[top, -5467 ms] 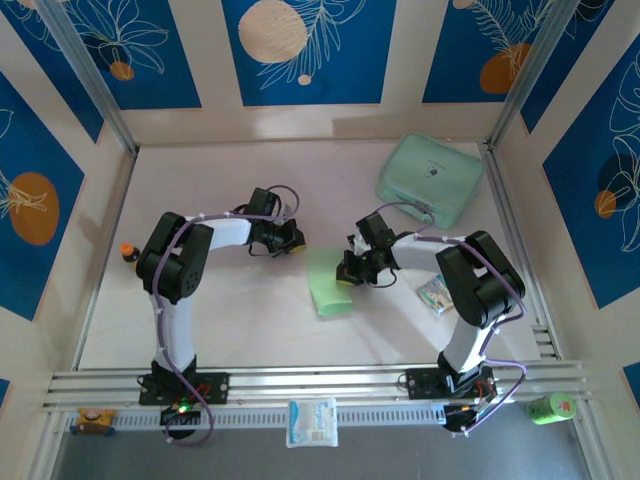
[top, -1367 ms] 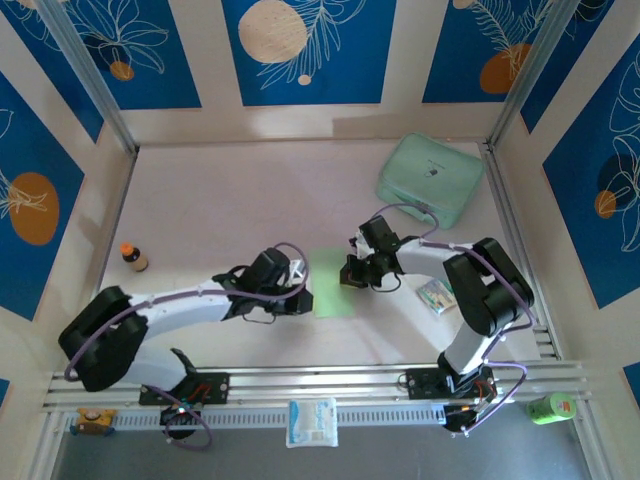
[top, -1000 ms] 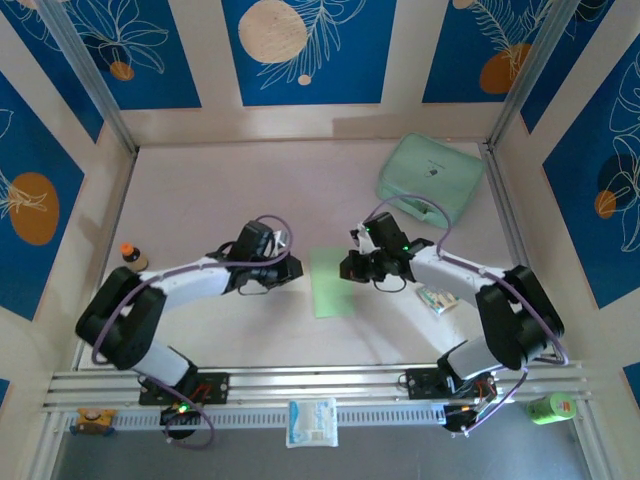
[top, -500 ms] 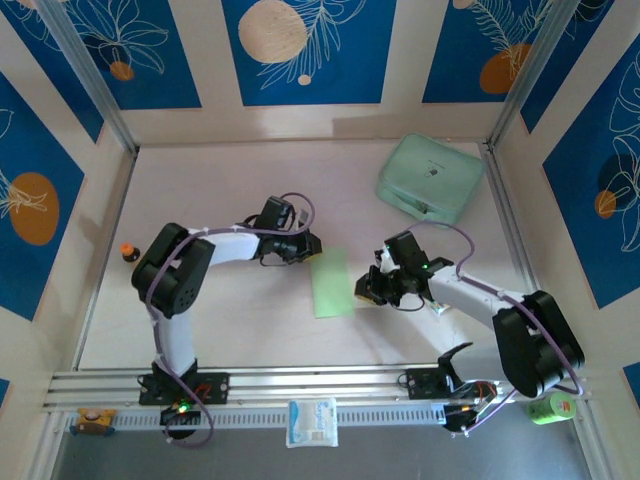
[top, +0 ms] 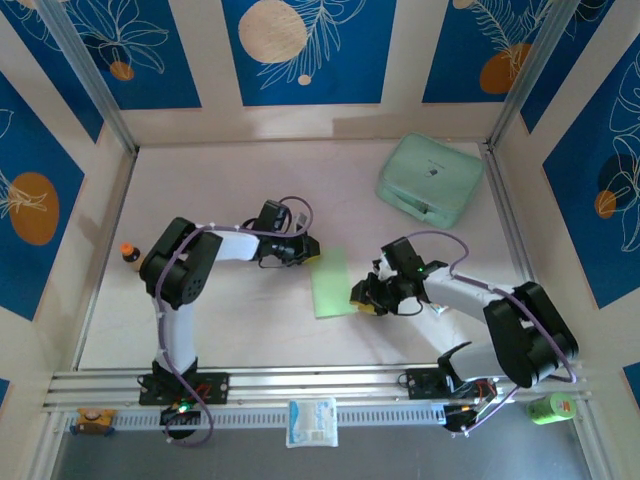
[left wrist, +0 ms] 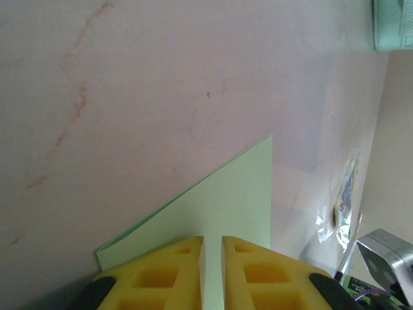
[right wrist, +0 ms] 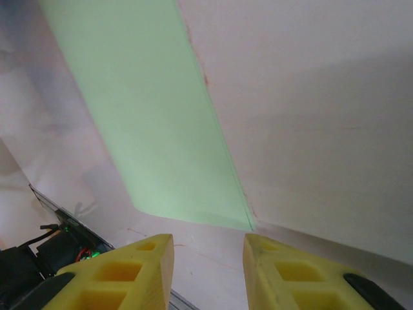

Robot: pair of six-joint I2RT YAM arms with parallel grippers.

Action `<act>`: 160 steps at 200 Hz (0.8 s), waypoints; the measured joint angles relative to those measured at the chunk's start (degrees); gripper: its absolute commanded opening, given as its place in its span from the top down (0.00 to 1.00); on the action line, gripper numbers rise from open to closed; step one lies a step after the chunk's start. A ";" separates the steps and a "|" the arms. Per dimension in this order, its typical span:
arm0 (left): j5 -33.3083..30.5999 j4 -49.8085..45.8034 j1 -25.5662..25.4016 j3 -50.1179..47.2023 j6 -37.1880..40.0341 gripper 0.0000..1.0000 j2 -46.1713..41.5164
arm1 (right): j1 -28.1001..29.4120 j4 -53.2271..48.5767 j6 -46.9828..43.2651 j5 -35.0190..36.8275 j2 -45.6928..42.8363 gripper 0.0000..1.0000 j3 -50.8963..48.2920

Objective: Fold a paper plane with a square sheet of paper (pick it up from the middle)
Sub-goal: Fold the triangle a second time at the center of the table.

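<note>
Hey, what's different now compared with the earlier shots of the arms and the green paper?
The left fingers swung to the near side and back, and now rest at the far left corner of the paper. The right fingers slid from its right edge to its near right corner and opened. Paper and mint-green case stayed put.

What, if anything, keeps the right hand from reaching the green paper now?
Probably nothing, so yes: the right hand is open beside the near corner of the paper, with nothing between them. The left hand is at the far corner.
</note>
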 measured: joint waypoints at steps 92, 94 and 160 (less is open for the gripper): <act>0.15 0.66 0.15 -0.61 -0.44 0.85 -0.20 | 0.39 0.85 0.87 -1.66 3.78 0.61 0.02; 0.15 0.63 0.15 -0.61 -0.44 0.85 -0.20 | 0.46 0.90 0.87 -1.77 3.85 0.61 0.02; 0.15 0.22 0.22 -0.61 -0.46 0.86 -0.22 | 1.55 0.39 1.95 -1.81 5.95 0.62 1.64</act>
